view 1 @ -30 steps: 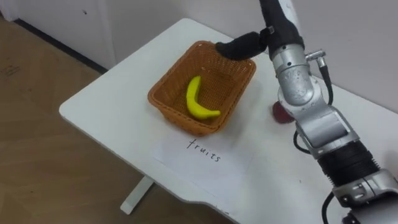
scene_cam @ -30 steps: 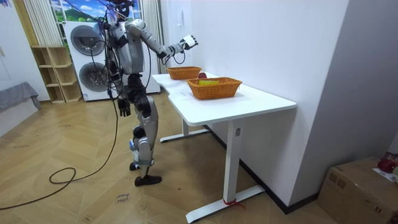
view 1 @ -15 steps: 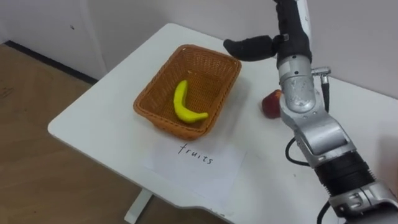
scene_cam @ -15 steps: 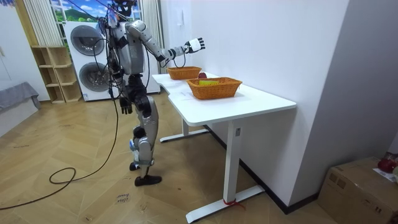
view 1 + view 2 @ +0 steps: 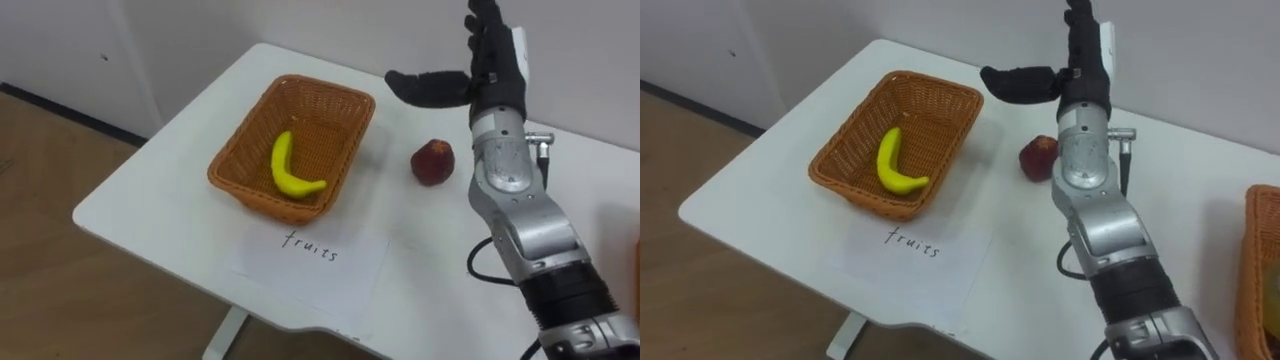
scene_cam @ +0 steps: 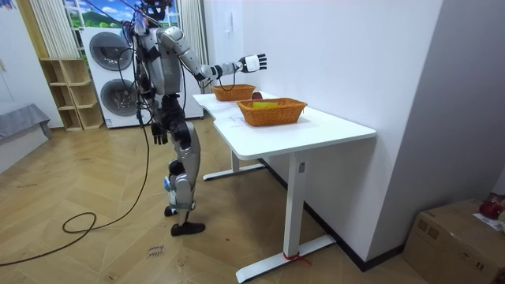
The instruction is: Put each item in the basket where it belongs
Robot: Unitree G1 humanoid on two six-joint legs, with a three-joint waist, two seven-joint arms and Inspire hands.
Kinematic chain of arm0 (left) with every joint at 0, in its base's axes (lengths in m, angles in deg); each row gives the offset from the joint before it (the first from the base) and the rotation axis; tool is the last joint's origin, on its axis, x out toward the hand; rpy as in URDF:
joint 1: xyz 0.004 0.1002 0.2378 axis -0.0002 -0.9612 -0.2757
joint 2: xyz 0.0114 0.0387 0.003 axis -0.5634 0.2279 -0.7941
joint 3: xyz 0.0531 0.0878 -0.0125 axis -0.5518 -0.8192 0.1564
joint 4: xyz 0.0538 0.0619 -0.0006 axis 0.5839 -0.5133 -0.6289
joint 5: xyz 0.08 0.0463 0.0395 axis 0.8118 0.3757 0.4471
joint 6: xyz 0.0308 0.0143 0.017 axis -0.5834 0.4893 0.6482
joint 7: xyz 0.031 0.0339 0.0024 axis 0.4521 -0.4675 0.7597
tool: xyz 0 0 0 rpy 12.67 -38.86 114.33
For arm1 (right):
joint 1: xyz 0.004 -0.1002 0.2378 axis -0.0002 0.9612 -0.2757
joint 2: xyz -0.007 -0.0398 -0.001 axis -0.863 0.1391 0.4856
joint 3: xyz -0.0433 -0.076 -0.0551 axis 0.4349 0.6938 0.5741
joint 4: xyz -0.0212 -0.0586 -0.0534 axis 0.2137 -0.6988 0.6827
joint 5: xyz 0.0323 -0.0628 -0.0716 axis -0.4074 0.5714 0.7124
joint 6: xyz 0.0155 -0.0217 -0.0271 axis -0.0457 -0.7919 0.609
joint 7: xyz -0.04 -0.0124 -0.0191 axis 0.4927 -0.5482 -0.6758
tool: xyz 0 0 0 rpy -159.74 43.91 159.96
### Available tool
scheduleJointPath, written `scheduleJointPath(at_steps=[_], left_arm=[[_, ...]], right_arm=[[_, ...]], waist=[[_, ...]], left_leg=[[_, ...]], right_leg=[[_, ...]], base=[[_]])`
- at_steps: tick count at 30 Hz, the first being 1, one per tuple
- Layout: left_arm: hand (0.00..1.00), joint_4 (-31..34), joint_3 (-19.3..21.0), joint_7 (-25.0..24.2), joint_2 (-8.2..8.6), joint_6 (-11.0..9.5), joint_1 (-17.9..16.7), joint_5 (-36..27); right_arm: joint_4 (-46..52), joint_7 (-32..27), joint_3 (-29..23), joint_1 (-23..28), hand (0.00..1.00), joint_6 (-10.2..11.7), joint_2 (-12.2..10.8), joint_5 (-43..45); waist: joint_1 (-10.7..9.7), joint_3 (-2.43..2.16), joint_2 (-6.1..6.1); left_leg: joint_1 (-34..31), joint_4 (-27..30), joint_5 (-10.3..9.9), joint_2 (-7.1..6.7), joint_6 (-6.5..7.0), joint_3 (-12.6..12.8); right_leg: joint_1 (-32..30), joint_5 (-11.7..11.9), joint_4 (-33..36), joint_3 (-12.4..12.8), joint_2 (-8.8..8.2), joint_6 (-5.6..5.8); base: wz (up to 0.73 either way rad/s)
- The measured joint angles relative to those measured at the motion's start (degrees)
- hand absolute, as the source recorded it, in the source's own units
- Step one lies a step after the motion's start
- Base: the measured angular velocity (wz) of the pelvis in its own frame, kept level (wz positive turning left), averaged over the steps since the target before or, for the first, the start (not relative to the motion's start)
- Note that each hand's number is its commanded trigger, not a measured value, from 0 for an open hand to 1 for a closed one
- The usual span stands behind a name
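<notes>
While the right hand hovers above the surface with fingers straight and thumb spread (holding nothing), a red apple lies near it on the white top, just beside the wicker basket. A banana rests inside the basket, and a paper label lies in front. The left hand hangs at the robot's side.
</notes>
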Motion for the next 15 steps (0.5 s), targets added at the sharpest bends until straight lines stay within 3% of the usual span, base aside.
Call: scheduleJointPath(at_steps=[15], left_arm=[[0.00,0.09,-0.04,1.08,0.42,-0.05,-0.42,0.00]], right_arm=[[-4.31,-0.19,-0.85,1.88,0.00,0.05,0.00,-0.01]], waist=[[-0.93,-0.56,-0.61]], left_leg=[[-0.86,0.07,0.10,0.02,0.11,0.40]], right_leg=[[-0.90,0.00,0.01,0.21,-0.08,0.01]], base=[[0.00]])
